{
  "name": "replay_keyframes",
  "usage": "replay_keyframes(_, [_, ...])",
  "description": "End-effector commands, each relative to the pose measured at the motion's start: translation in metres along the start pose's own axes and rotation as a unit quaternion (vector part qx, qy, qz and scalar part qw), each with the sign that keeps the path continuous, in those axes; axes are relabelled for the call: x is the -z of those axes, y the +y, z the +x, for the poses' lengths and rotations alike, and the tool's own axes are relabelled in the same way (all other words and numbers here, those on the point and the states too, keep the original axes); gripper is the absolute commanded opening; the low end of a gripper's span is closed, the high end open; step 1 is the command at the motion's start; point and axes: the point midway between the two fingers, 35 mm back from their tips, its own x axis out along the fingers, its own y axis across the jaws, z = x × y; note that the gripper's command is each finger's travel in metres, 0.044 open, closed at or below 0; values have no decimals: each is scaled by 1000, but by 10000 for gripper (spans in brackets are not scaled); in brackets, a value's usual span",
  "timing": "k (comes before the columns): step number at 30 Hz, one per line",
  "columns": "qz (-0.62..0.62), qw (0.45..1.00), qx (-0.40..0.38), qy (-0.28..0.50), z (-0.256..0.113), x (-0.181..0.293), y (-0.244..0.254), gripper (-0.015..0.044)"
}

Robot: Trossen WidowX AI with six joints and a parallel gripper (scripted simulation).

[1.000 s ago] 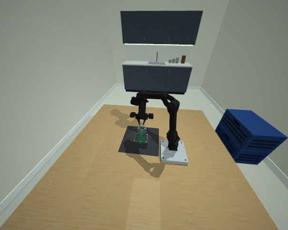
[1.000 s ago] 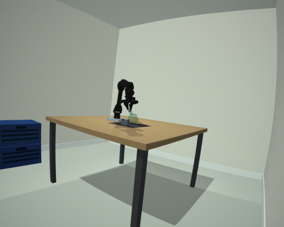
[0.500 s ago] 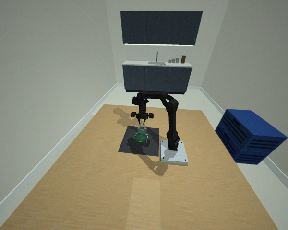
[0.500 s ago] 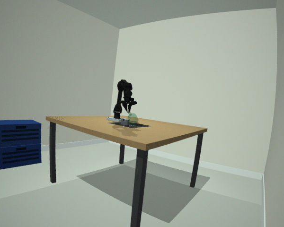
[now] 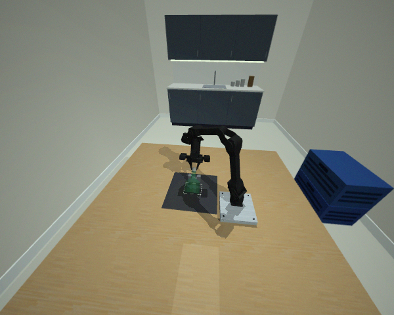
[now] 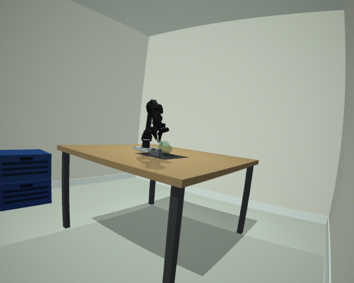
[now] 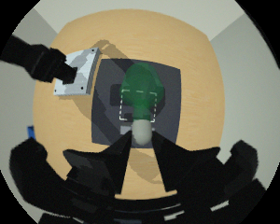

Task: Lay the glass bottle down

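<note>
End effector (image 5: 194, 168) (image 6: 159, 140) (image 7: 142, 133) pinching a green glass bottle (image 5: 192, 187) (image 6: 165, 147) (image 7: 141, 89) by its pale neck end.
The bottle tilts above the dark mat (image 5: 209, 203) (image 6: 180, 157) (image 7: 173, 93); whether its body touches down is hard to tell.

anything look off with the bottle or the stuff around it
The bottle leans, neck raised above the grey rest, but the gripper holds it, so that fits laying it down. No break or spill shows.

Green bottle (image 5: 192, 186) (image 6: 165, 147) (image 7: 141, 84), white dashed outline (image 5: 192, 194) (image 6: 168, 156) (image 7: 120, 106), black claw (image 5: 194, 168) (image 6: 158, 140) (image 7: 142, 133).
</note>
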Motion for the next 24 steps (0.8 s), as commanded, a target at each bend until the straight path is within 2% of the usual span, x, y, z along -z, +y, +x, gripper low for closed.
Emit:
replay_keyframes(1, [-1, 1000, -1, 1, 4, 7, 0, 113])
replay_keyframes(24, [2, 1000, 4, 0, 17, 31, 2, 113])
